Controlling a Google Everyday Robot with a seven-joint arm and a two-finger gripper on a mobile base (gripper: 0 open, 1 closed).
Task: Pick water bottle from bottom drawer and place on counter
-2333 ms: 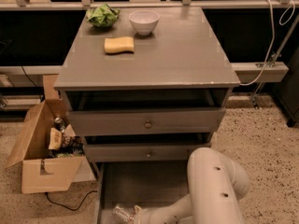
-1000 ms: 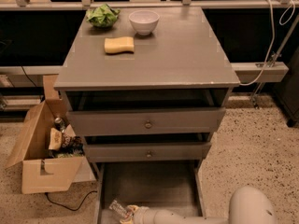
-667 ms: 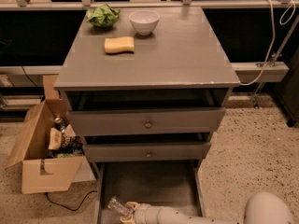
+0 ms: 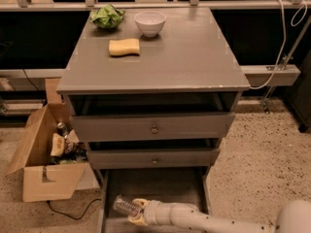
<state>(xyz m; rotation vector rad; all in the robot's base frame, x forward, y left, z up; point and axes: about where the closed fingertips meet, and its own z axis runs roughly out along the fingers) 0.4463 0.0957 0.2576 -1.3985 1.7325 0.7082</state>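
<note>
Camera view: end effector (image 4: 135,211) tight on water bottle (image 4: 124,206) @ bottom drawer (image 4: 167,184)

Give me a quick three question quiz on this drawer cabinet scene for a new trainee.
1. True or false: the water bottle already stands on the counter.
2. Where is the gripper? A: low over the open bottom drawer, B: beside the white bowl, C: inside the cardboard box.
3. Fill in: the yellow thing on the counter is a ___.
Key: 1 false; 2 A, closed on the water bottle; 3 sponge.
</note>
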